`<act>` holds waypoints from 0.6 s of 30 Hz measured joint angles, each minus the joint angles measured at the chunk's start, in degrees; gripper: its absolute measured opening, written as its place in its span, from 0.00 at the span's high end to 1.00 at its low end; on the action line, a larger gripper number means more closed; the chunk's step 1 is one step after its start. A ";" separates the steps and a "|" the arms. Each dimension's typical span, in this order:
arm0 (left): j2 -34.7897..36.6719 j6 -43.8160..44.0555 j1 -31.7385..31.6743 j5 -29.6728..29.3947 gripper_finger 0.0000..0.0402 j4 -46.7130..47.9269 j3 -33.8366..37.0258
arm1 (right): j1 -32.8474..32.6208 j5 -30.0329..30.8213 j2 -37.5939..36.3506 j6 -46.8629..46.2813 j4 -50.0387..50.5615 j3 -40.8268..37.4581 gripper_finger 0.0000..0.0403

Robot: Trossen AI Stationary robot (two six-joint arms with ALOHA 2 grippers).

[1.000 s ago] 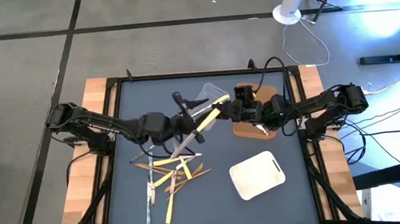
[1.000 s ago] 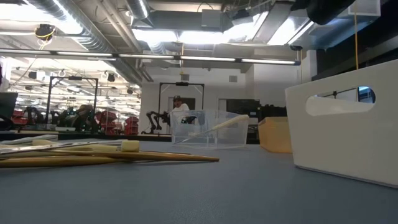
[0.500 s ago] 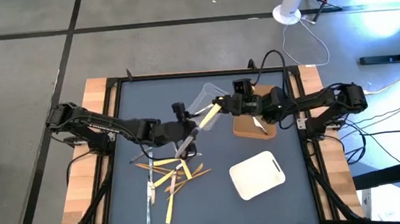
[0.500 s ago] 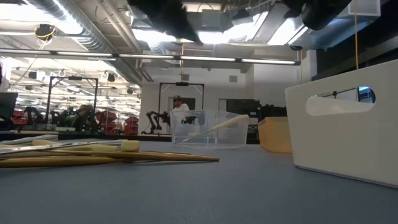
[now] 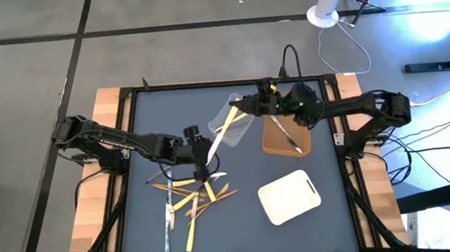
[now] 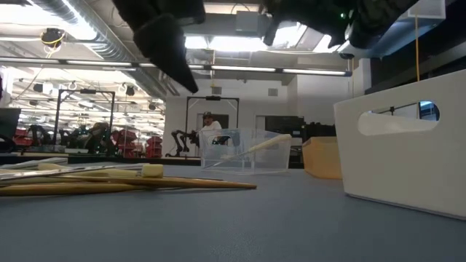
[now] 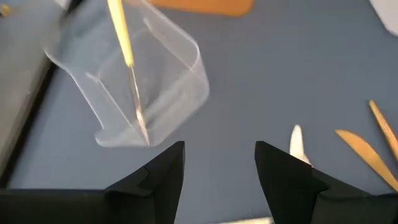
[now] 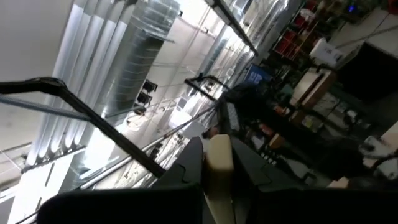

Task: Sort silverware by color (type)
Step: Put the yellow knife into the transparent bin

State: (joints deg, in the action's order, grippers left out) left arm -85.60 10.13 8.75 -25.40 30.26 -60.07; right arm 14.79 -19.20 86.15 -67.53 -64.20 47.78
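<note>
Oddly, no writing shows on silverware (image 5: pixel 194 195).

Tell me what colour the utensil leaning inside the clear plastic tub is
Pale yellow. The utensil in the clear tub shows best in the left wrist view.

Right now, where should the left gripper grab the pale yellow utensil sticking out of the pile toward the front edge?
Take the pale yellow utensil by its free end, coming straight down, fingers across its width: it lies flat, its other end among the pile.
</note>
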 joint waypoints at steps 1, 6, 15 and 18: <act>0.00 0.52 -0.02 0.13 0.53 0.66 0.00 | 0.87 -0.23 -0.49 -0.01 -0.03 -0.72 0.93; 0.00 2.03 0.34 0.20 0.53 2.27 0.00 | 4.60 0.34 -2.24 -3.32 -0.71 -5.56 0.93; 0.00 3.18 1.05 1.06 0.53 2.19 0.00 | 11.55 2.94 -3.50 -3.93 -0.98 -13.86 0.93; 0.00 3.23 1.34 1.19 0.53 2.22 0.00 | 13.16 5.17 -3.50 -3.68 -1.06 -15.68 0.93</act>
State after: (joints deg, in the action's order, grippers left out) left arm -85.60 13.36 10.10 -24.21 32.47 -60.07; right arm 27.95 -14.03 82.65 -71.21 -65.26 32.09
